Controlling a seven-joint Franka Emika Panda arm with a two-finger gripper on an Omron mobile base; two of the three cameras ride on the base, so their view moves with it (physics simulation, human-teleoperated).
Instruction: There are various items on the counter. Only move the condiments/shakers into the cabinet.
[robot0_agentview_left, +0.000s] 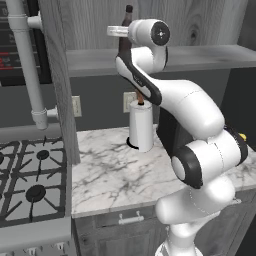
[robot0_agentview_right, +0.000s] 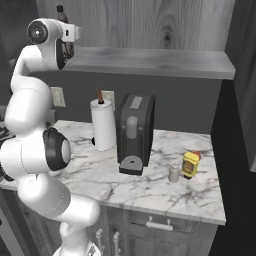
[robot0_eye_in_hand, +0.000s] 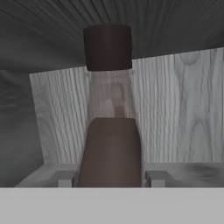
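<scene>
My gripper (robot0_eye_in_hand: 111, 178) is shut on the tall dark brown bottle (robot0_eye_in_hand: 110, 144), whose dark brown cap (robot0_eye_in_hand: 107, 47) points up in the hand view. The bottle (robot0_agentview_left: 128, 12) (robot0_agentview_right: 60, 12) is held upright at the left end of the cabinet's pale shelf board (robot0_agentview_right: 160, 62), inside the grey wood-grain cabinet (robot0_eye_in_hand: 183, 109). Down on the marble counter (robot0_agentview_right: 165, 195), near its right end, stand the small pale shaker (robot0_agentview_right: 173, 174) and the yellow squeeze bottle (robot0_agentview_right: 190, 165), close together. A sliver of the yellow bottle (robot0_agentview_left: 243, 136) peeks out behind my arm.
A white paper-towel roll (robot0_agentview_right: 103, 127) and a black coffee machine (robot0_agentview_right: 134, 132) stand at the back of the counter below the shelf. The gas stove (robot0_agentview_left: 30, 175) lies to the left. A cabinet side panel (robot0_agentview_left: 57, 75) hangs left of the shelf.
</scene>
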